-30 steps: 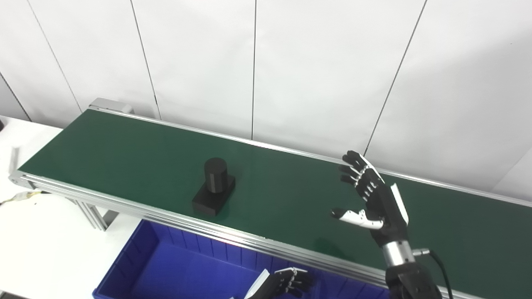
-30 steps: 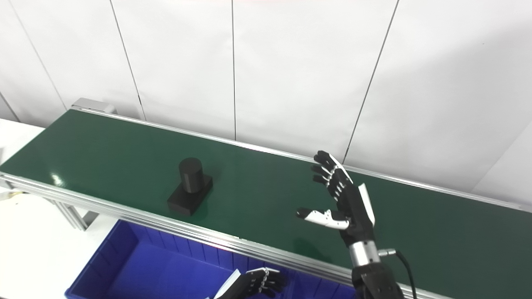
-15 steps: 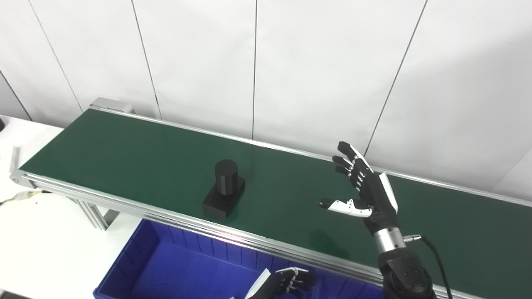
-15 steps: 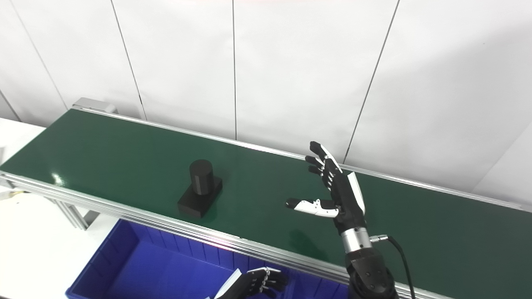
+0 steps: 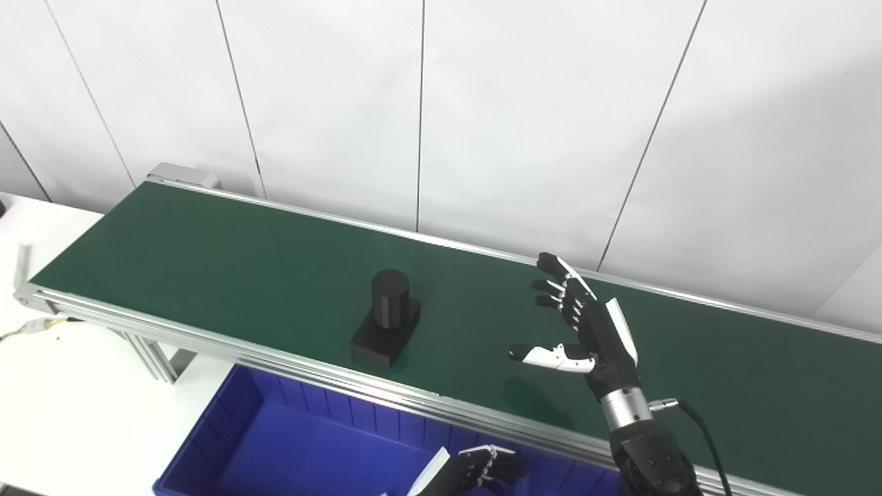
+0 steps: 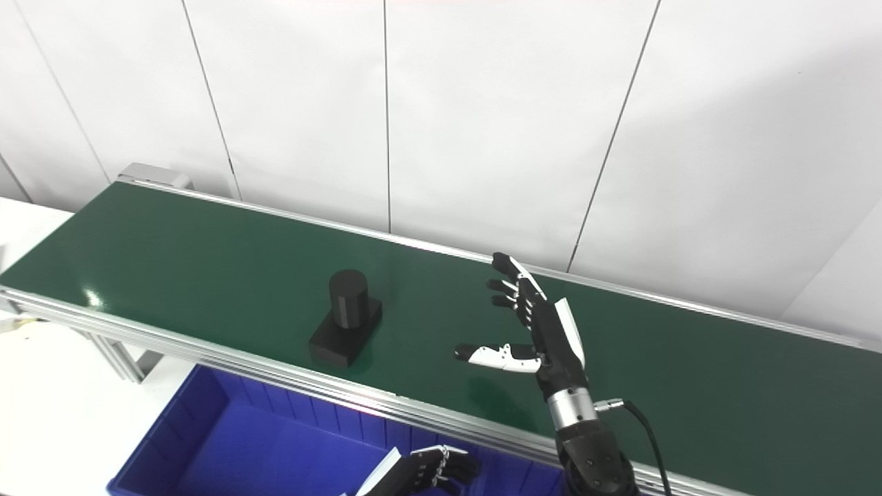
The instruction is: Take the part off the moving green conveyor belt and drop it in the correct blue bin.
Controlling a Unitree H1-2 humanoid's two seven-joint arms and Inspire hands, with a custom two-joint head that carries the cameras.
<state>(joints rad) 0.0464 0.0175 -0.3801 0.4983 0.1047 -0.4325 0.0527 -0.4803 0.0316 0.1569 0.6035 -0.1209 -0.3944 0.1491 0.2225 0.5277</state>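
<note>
A black part, a short cylinder standing on a square base, rides upright on the green conveyor belt near its front edge. My right hand is open above the belt, fingers and thumb spread, well to the right of the part and apart from it. My left hand is low at the bottom edge, over the blue bin, fingers curled with nothing visible in them. In the right eye view the part and right hand stand the same way.
The belt's aluminium front rail runs between the belt and the blue bin below it. A white wall stands right behind the belt. A white table surface lies at the left.
The part has travelled to the right along the belt. My right hand has moved left toward it, staying open. My left hand has not moved.
</note>
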